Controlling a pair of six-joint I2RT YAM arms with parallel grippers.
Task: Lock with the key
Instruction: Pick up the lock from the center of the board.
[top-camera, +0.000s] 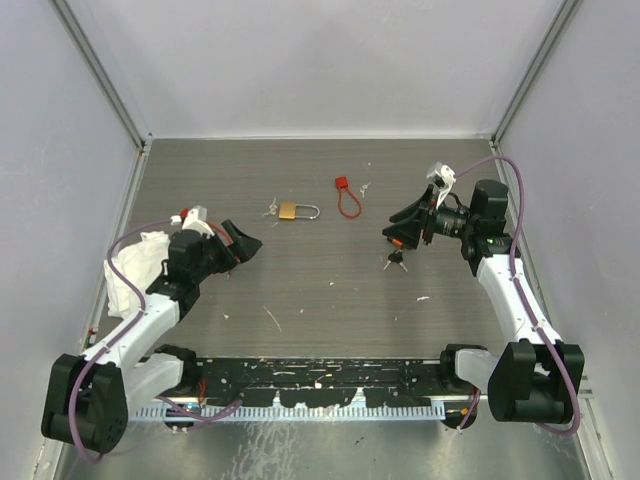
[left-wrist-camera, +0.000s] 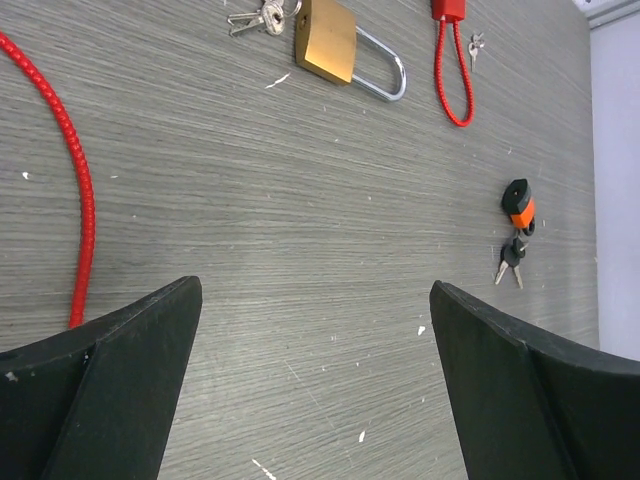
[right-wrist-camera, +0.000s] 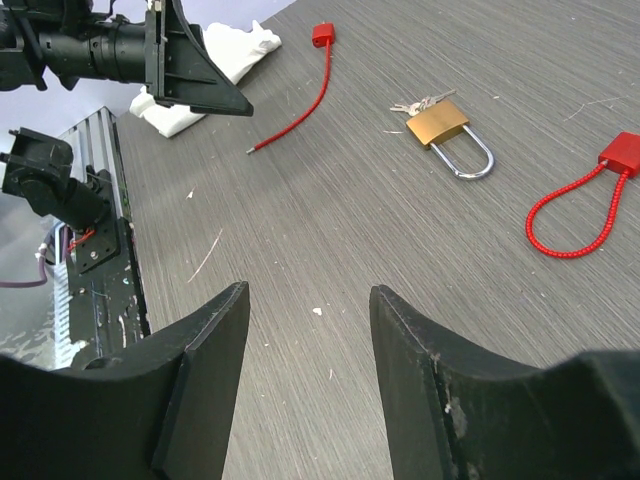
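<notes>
The key (top-camera: 395, 262), a tiny bunch with dark heads and thin silver blades, lies on the grey table right of centre. In the left wrist view the key (left-wrist-camera: 511, 263) sits just below a small black and orange piece (left-wrist-camera: 518, 204). My right gripper (top-camera: 397, 228) hovers just behind the key, jaws partly apart and empty (right-wrist-camera: 308, 292); the key is out of the right wrist view. A brass padlock (top-camera: 298, 210) (left-wrist-camera: 327, 42) (right-wrist-camera: 440, 125) lies at mid-table with its shackle to the right. My left gripper (top-camera: 243, 245) (left-wrist-camera: 315, 290) stands wide open and empty, near left of the padlock.
Small silver keys (top-camera: 270, 209) (left-wrist-camera: 258, 18) lie at the padlock's left. A red cable lock (top-camera: 347, 198) (left-wrist-camera: 452, 60) (right-wrist-camera: 575, 215) lies right of it. A second red cable (left-wrist-camera: 80, 180) (right-wrist-camera: 300, 110) and a white cloth (top-camera: 135, 265) (right-wrist-camera: 215, 65) sit by the left arm.
</notes>
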